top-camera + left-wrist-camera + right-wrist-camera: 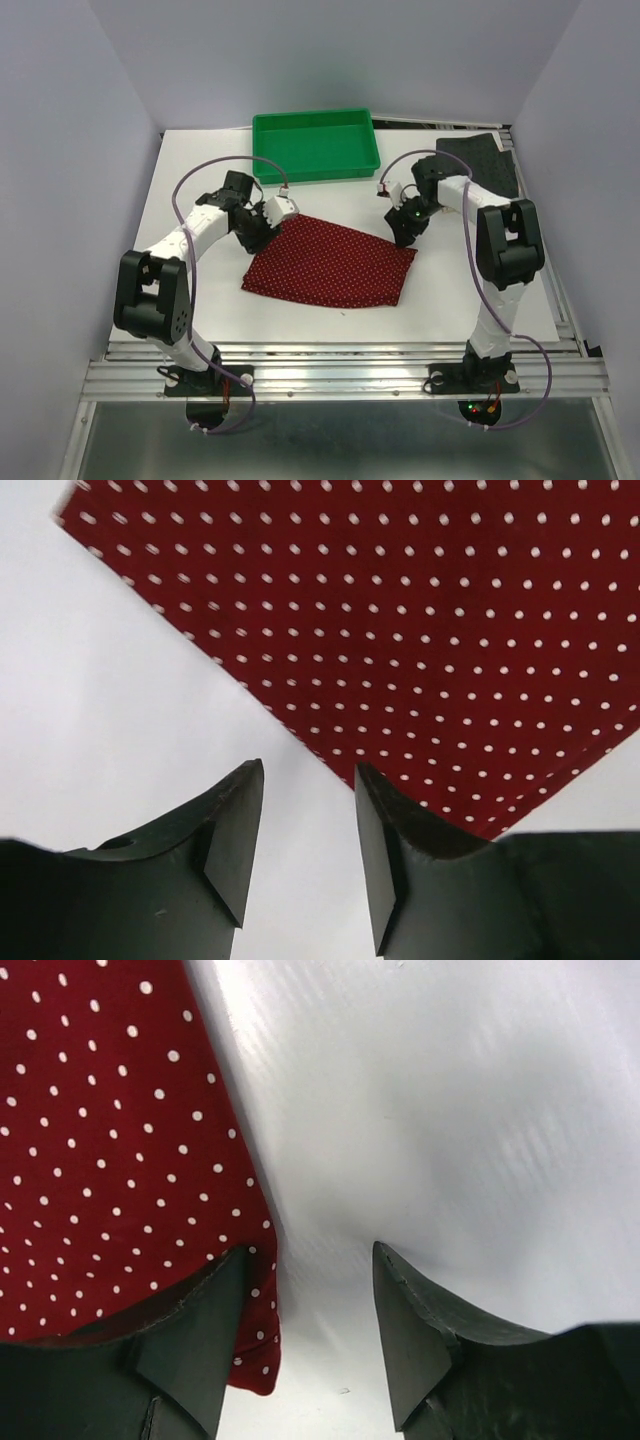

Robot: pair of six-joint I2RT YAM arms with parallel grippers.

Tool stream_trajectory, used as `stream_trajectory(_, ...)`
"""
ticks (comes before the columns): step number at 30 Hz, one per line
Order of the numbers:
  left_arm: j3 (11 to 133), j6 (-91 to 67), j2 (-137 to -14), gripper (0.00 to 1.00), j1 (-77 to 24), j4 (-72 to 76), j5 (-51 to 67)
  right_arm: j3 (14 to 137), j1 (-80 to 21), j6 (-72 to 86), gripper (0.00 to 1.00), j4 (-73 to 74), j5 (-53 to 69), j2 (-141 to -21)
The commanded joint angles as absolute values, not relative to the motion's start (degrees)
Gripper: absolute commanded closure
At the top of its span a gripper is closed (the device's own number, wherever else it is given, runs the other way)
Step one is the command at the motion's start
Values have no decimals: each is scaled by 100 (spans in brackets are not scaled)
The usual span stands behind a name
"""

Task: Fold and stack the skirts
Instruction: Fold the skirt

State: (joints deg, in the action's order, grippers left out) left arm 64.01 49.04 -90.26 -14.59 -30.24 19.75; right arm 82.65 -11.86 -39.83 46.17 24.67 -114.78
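Left claw and right claw gape empty at the far corners of the red dotted skirt, lying flat between them; folding seems about to begin; next, pinch both corners.

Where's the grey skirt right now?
In the top view, the grey skirt lies at the far right corner of the table, right of the green tray and beyond the red dotted skirt.
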Motion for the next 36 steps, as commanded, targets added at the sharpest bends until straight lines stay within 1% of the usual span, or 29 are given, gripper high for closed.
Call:
stream_trajectory(1, 5873, 4878, -8754, 50, -1546, -2814, 1865, 7744, -1239, -4131, 42, 4860, 2452, -11136)
stream_trajectory(4, 5687, 4676, -8911, 54, -1582, -2620, 1635, 7331, -1292, -4148, 43, 4930, 2487, -10925)
stream_trajectory(6, 5730, 4449, -9254, 57, -1582, -2488, 1556, 7120, -1362, -4183, 43, 5000, 2531, -10706)
stream_trajectory(10, 6116, 4176, -9956, 61, -1582, -2242, 1556, 6680, -1572, -4078, 45, 5106, 2636, -10398)
stream_trajectory(13, 6844, 4026, -10651, 64, -1582, -2188, 1529, 6390, -1801, -3859, 46, 5177, 2830, -10266)
stream_trajectory(14, 7290, 3938, -11009, 65, -1582, -2206, 1521, 6277, -1854, -3789, 47, 5185, 2917, -10248)
stream_trajectory(16, 7793, 3876, -11371, 66, -1582, -2293, 1547, 6188, -1968, -3569, 47, 5159, 3067, -10213)
stream_trajectory(17, 8318, 3832, -11721, 67, -1582, -2424, 1582, 6135, -1969, -3499, 47, 5159, 3268, -10222)
stream_trajectory(21, 9490, 3779, -12418, 67, -1591, -2785, 1652, 6091, -2153, -3034, 45, 5054, 3795, -10283)
stream_trajectory(23, 9973, 3770, -12629, 65, -1591, -2926, 1661, 6178, -2389, -2814, 44, 5010, 3989, -10292)
stream_trajectory(25, 10089, 3753, -12612, 60, -1591, -2892, 1652, 6310, -2539, -2383, 43, 4747, 4252, -10248)
stream_trajectory(26, 10081, 3744, -12473, 57, -1591, -2848, 1678, 6354, -2636, -2225, 41, 4650, 4393, -10213)
stream_trajectory(27, 10038, 3727, -12367, 54, -1582, -2769, 1722, 6407, -2837, -2076, 40, 4545, 4560, -10213)
stream_trajectory(28, 9968, 3648, -12210, 52, -1573, -2725, 1757, 6477, -2926, -1900, 40, 4413, 4614, -10222)
stream_trajectory(29, 9749, 3534, -11816, 49, -1565, -2629, 1845, 6652, -2988, -1785, 39, 4456, 4771, -10291)
stream_trajectory(30, 9617, 3533, -11586, 47, -1564, -2611, 1898, 6740, -2988, -1784, 39, 4508, 4859, -10318)
stream_trajectory(32, 9135, 3402, -10735, 44, -1564, -2584, 1986, 6899, -2988, -1679, 37, 4623, 4939, -10354)
stream_trajectory(34, 8756, 3401, -10111, 42, -1626, -2575, 2004, 6943, -2988, -1626, 36, 4816, 4773, -10292)
stream_trajectory(35, 8328, 3410, -9455, 41, -1669, -2532, 1908, 6943, -2988, -1617, 36, 4886, 4694, -10214)
stream_trajectory(36, 8088, 3419, -9135, 41, -1740, -2496, 1846, 6943, -2910, -1626, 36, 4974, 4676, -10213)
